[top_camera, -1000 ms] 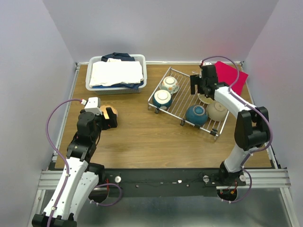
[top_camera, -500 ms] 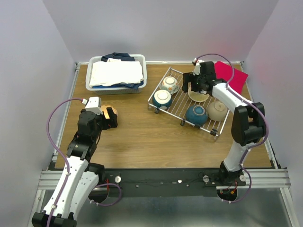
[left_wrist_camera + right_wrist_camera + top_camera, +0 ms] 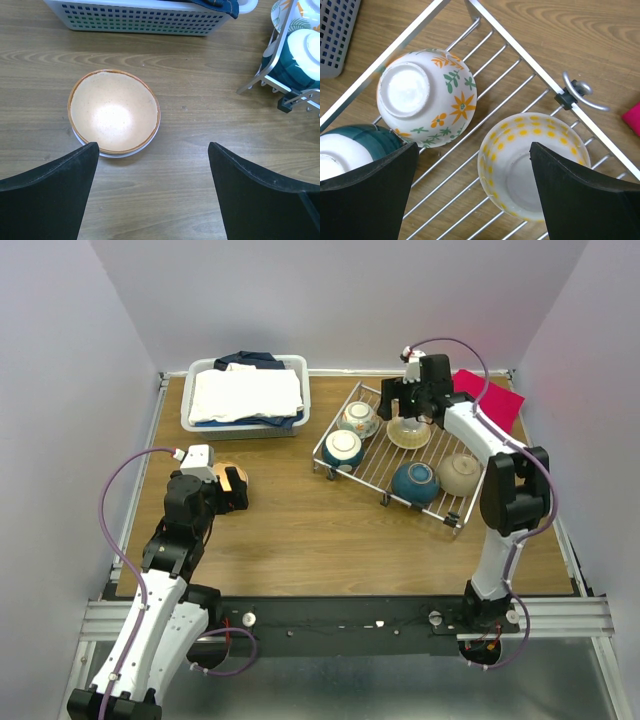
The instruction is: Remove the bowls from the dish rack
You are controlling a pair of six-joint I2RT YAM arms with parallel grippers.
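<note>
Left gripper (image 3: 152, 150), jaws wide, hovers over orange-lined bowl (image 3: 114, 111) nested in another on the table. Dish rack (image 3: 520, 51) center-right holds five bowls. Right gripper (image 3: 474, 147), jaws wide, above it between upside-down floral bowl (image 3: 426, 97) and upright yellow-dotted bowl (image 3: 530, 167).

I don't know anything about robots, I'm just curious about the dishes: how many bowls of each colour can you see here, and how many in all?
Teal-blue bowls: 2
Floral bowl: 1
Yellow-dotted bowl: 1
Cream bowl: 1
Orange-inside bowl: 1
White-edged bowl under the orange one: 1
Total: 7 bowls
</note>
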